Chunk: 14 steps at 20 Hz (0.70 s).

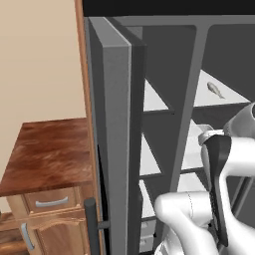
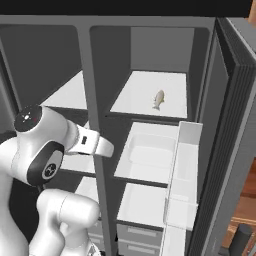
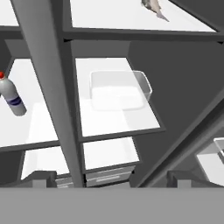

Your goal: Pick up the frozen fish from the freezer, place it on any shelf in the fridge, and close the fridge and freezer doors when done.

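Note:
The frozen fish (image 2: 159,99), a small grey-tan lump, lies on the top white shelf (image 2: 140,102) of the fridge (image 2: 195,65), to the right of the grey divider post (image 2: 90,125). The fish (image 1: 215,89) also shows on that shelf from the left side, and at the top edge of the hand view (image 3: 153,5). My gripper (image 3: 113,178) is open, its two fingertips (image 3: 41,178) wide apart with nothing between them. It hangs in front of the unit, well below the fish and apart from it. The freezer (image 1: 154,99) lies left of the post. Both doors stand open.
A clear open bin (image 3: 120,89) sits one level below the fish. A white bottle (image 3: 11,98) with a red cap stands left of the post. The fridge door's clear bins (image 2: 182,170) jut in at the right. The freezer door (image 1: 114,139) and a wooden counter (image 1: 50,149) are at the left.

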### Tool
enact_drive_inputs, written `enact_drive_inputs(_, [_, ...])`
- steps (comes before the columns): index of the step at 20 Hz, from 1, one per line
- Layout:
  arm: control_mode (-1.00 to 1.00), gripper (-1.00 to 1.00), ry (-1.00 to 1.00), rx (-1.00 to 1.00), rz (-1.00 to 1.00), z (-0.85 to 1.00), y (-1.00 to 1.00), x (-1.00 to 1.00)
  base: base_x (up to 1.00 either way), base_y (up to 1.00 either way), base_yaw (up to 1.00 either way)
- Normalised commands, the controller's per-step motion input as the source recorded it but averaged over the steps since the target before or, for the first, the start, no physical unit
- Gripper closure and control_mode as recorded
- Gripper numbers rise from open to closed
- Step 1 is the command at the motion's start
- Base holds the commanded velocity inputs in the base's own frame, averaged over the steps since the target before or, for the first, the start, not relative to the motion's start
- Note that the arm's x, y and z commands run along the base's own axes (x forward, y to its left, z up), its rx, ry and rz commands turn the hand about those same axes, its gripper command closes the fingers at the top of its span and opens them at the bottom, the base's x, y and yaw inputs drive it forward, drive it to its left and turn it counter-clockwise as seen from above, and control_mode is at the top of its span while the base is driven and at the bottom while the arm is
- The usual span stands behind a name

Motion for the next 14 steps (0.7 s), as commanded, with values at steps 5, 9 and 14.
enact_drive_inputs(5, [1.00, -1.00, 0.00, 0.00, 0.00, 0.00, 0.00, 0.00, -0.52, -0.04, 0.08])
enact_drive_inputs(9, [1.00, -1.00, 0.00, 0.00, 0.00, 0.00, 0.00, 0.00, -0.82, 0.00, 0.09])
enact_drive_inputs(14, [1.00, -1.00, 0.00, 0.00, 0.00, 0.00, 0.00, 0.00, -0.69, 0.00, 0.09])
